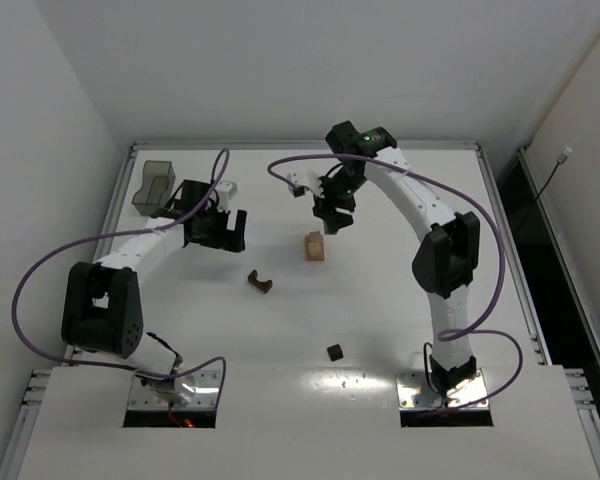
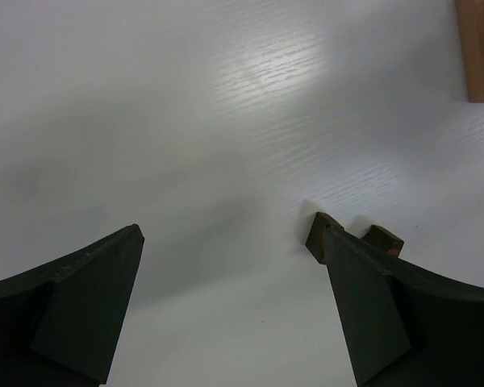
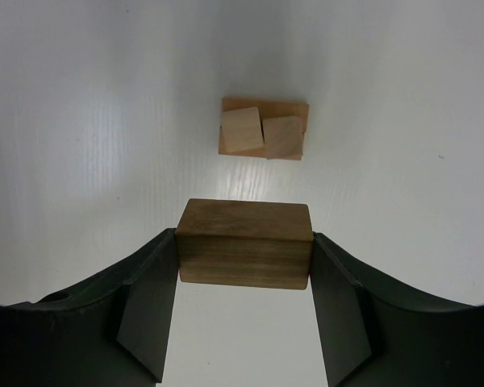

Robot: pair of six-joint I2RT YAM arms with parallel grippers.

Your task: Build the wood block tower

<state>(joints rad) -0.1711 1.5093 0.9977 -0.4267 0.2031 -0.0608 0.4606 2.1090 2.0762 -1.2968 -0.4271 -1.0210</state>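
The tower (image 3: 263,129) sat mid-table: a tan slab carrying two tan cubes side by side, slightly askew. Right gripper (image 3: 244,270) had a brown block (image 3: 244,242) pinched between its fingers, near the tower. Left gripper (image 2: 230,274) gaped wide, empty, beside a notched dark piece (image 2: 383,239).

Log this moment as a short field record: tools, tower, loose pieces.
left tool: open, empty
right tool: shut on brown cuboid
tower: tan base slab, two tan cubes on top
loose: dark notched block, small dark cube, both apart from tower
grey bin: far-left corner
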